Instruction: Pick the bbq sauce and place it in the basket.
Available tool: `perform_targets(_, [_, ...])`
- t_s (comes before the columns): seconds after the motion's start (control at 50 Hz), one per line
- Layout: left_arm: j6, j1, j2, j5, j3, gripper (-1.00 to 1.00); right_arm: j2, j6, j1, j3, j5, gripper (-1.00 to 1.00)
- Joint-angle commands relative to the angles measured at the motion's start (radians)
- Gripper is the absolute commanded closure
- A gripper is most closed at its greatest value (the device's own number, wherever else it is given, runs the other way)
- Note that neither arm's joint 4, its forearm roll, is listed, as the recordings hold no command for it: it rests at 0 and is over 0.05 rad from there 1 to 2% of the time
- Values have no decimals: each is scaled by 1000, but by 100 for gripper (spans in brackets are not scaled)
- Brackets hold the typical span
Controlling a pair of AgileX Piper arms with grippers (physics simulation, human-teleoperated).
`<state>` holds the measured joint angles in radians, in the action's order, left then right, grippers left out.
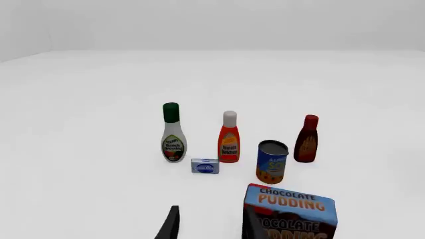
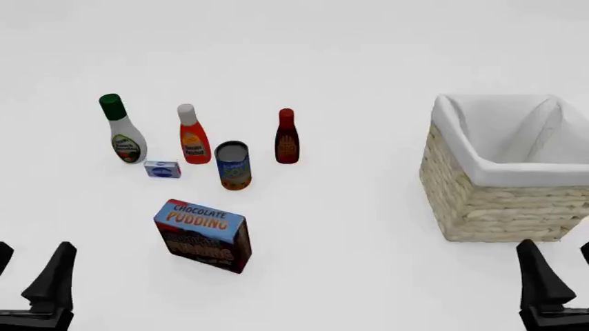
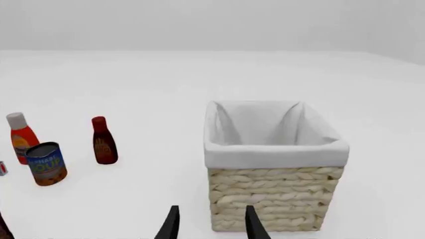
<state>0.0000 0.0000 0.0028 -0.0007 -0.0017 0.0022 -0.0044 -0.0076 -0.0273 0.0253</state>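
Observation:
The bbq sauce (image 2: pixel 286 136), a dark maroon bottle with a red cap, stands upright at the right end of the row of groceries. It also shows in the left wrist view (image 1: pixel 306 139) and the right wrist view (image 3: pixel 103 141). The wicker basket (image 2: pixel 487 207) with white lining sits at the right, and nothing shows inside it (image 3: pixel 272 194). My left gripper (image 2: pixel 30 274) is open at the near left, far short of the bottle. My right gripper (image 2: pixel 561 276) is open at the near right, in front of the basket. Neither gripper holds anything (image 1: pixel 211 225) (image 3: pixel 211 225).
A white bottle with a green cap (image 2: pixel 121 131), an orange-red bottle with a white cap (image 2: pixel 192 136), a blue can (image 2: pixel 234 165) and a small blue box (image 2: pixel 162 169) cluster left of the sauce. A chocolate pudding box (image 2: pixel 203 236) stands nearer, between my left gripper and the bottles.

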Motion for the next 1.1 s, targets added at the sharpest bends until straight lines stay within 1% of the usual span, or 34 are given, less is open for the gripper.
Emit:
perform_targets(0.02, [0,0,4,-1,-3,-100,1,3,7,22,-21,-100])
perform_targets(0.14, [0,0,4,-1,-3,-100,5,1,14,5,-7,-100])
perform_targets(0.3, [0,0,4,-1,-3,-100,99,-20,29,-40,-64,-100])
perform_targets(0.34, [0,0,4,-1,-3,-100,127,-21,35,-56,-77,-100])
perform_targets(0.36, [0,0,4,-1,-3,-100,133,-33,44,-66,-77,-100])
perform_targets(0.38, [0,0,4,-1,-3,-100,158,-29,53,-91,-76,-100])
perform_targets(0.48, [0,0,4,-1,-3,-100,224,-37,68,-136,-91,-100])
perform_targets(0.54, [0,0,4,-1,-3,-100,267,-51,81,-176,-88,-100])
perform_targets(0.6, [0,0,4,-1,-3,-100,297,-46,80,-207,-82,-100])
perform_targets(0.64, [0,0,4,-1,-3,-100,351,-62,97,-262,-63,-100])
perform_targets(0.68, [0,0,4,-1,-3,-100,360,-57,91,-267,-62,-100])
perform_targets(0.7, [0,0,4,-1,-3,-100,403,-62,102,-285,-60,-100])
perform_targets(0.72, [0,0,4,-1,-3,-100,420,-46,123,-311,-44,-100])
perform_targets(0.74, [0,0,4,-1,-3,-100,426,-38,126,-318,-37,-100])
perform_targets(0.8, [0,0,4,-1,-3,-100,467,-62,115,-384,-4,-100])
perform_targets(0.84, [0,0,4,-1,-3,-100,485,-44,119,-422,21,-100])
perform_targets(0.9, [0,0,4,-1,-3,-100,519,-52,130,-485,50,-100])
perform_targets(0.92, [0,0,4,-1,-3,-100,518,-51,117,-508,58,-100])
perform_targets(0.96, [0,0,4,-1,-3,-100,549,-47,126,-544,75,-100])
perform_targets(0.98, [0,0,4,-1,-3,-100,549,-47,126,-544,75,-100])
perform_targets(1.0, [0,0,4,-1,-3,-100,558,-61,120,-571,77,-100])
perform_targets(1.08, [0,0,4,-1,-3,-100,598,-56,130,-626,95,-100])
perform_targets(1.1, [0,0,4,-1,-3,-100,619,-42,131,-648,105,-100])
